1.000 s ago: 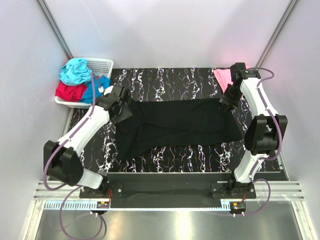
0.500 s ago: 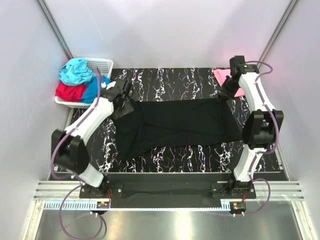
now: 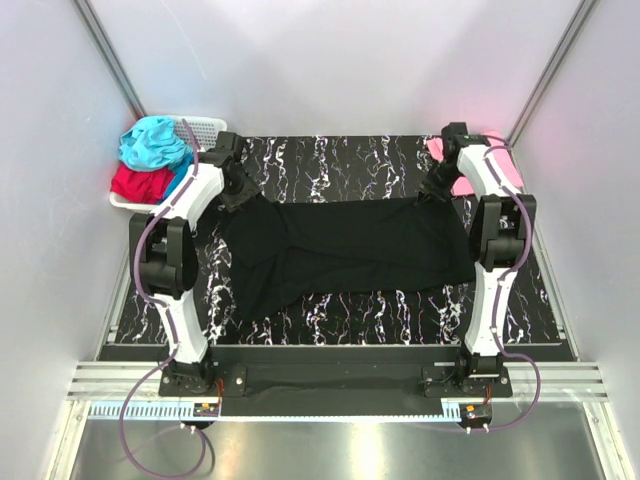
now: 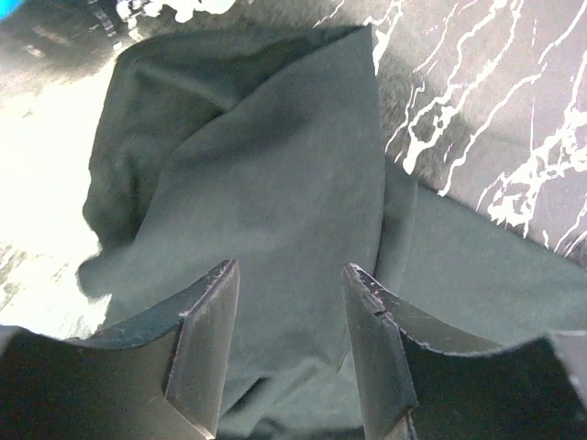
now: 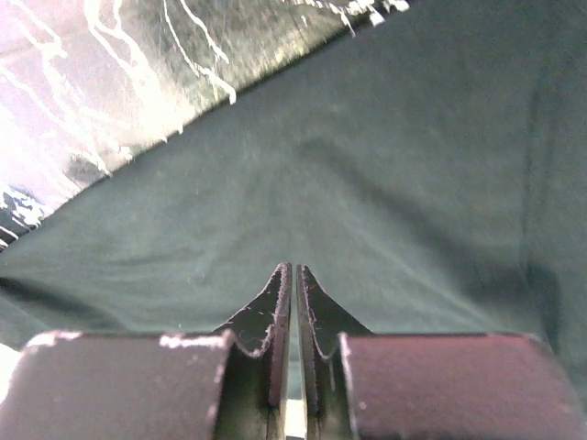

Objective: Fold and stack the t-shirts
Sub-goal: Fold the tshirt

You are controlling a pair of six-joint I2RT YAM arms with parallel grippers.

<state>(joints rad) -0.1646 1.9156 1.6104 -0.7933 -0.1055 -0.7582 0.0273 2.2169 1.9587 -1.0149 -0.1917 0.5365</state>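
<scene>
Lying flat across the middle of the table [image 3: 330, 155], the black t-shirt [image 3: 350, 245] is spread with its long axis running from left to right of the overhead frame. Its two upper corners are each met by one arm. The left gripper [image 3: 243, 190] is set at the upper left corner, with its fingers [image 4: 206, 312] held apart over a raised ridge of cloth that is seen between them. The right gripper [image 3: 430, 192] is set at the upper right corner. Its fingers are drawn almost together, tips down on the cloth, and whether a pinch is caught there cannot be told. The bulk of the shirt is thus placed toward the bottom of the frame from both grippers, so a fold of the upper edge down over the body is judged the likely move, shared evenly by both arms. The pink t-shirt [image 3: 507, 172] is seen just beyond the right gripper at the upper right
</scene>
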